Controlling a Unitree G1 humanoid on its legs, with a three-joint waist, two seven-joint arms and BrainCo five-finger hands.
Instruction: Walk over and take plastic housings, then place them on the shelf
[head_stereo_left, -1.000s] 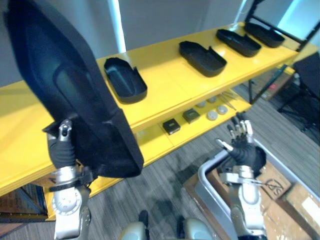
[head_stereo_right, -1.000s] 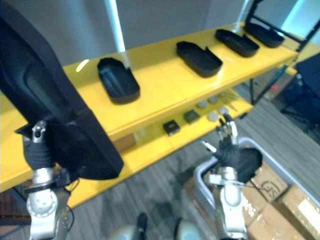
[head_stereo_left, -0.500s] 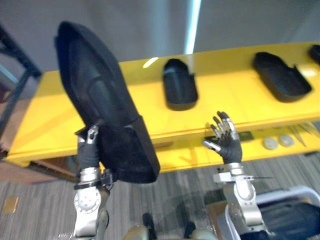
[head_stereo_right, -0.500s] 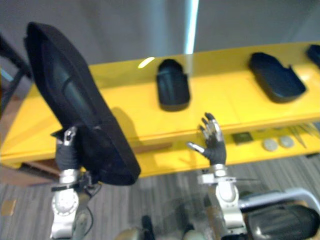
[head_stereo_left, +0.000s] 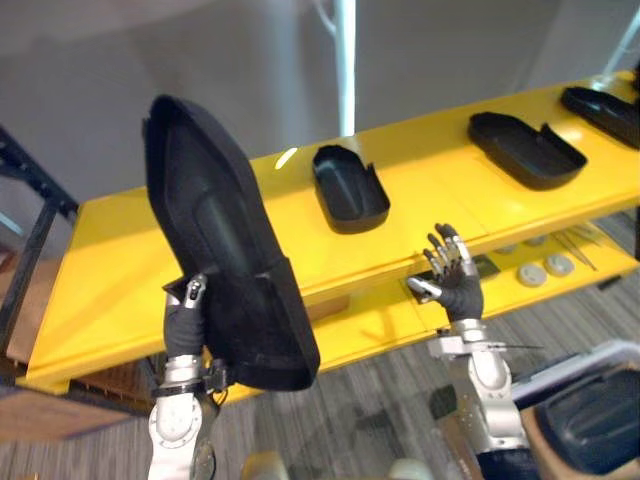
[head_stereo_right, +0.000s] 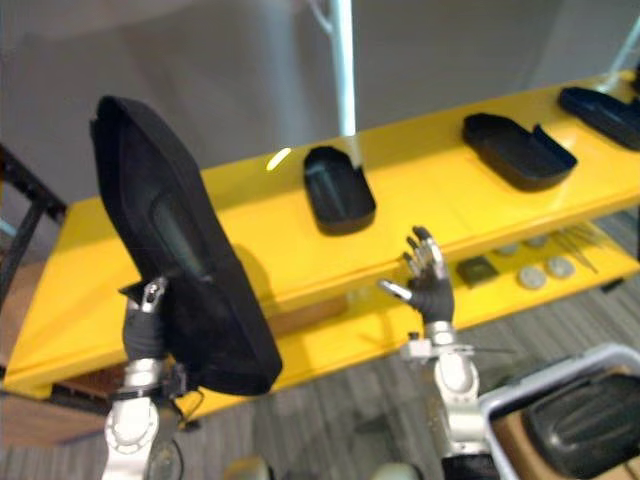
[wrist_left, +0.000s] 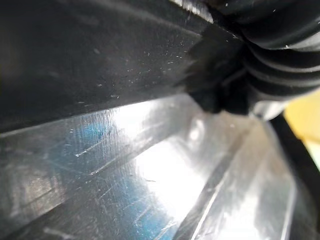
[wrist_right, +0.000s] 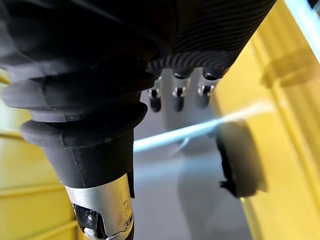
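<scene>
- Now the left hand (head_stereo_left: 184, 322) is clenched on the lower end of the held housing (head_stereo_left: 215, 250), with its thumb on the near face. The part stands nearly upright, hollow side showing, in front of the shelf (head_stereo_left: 100, 250) near its left end.
- The right hand (head_stereo_left: 455, 285) is raised before the shelf's front edge, about the middle, with fingers spread and nothing in them.
- Four more parts lie hollow side up along the top tier: the middle housing (head_stereo_left: 350, 187), the second housing (head_stereo_left: 527, 150) further right, another beyond it, and the end housing (head_stereo_left: 605, 100) at the right end.
- A bare stretch of the top tier runs from the left end to the middle housing, so that looks like the best landing spot.
- To do this well, I would tip the tall part from upright to flat before it comes down. It should lie hollow side up with its long axis front to back, as the others do.
- Because it is long and held at one end, it will likely lever hard against the grip. The free right hand could steady the far end.
- Set it well apart from the middle housing and back from the front edge, so nothing overhangs or slips to the lower tier (head_stereo_left: 370, 322), where small parts (head_stereo_left: 545, 268) lie.
- Let go only once it rests flat.
</scene>
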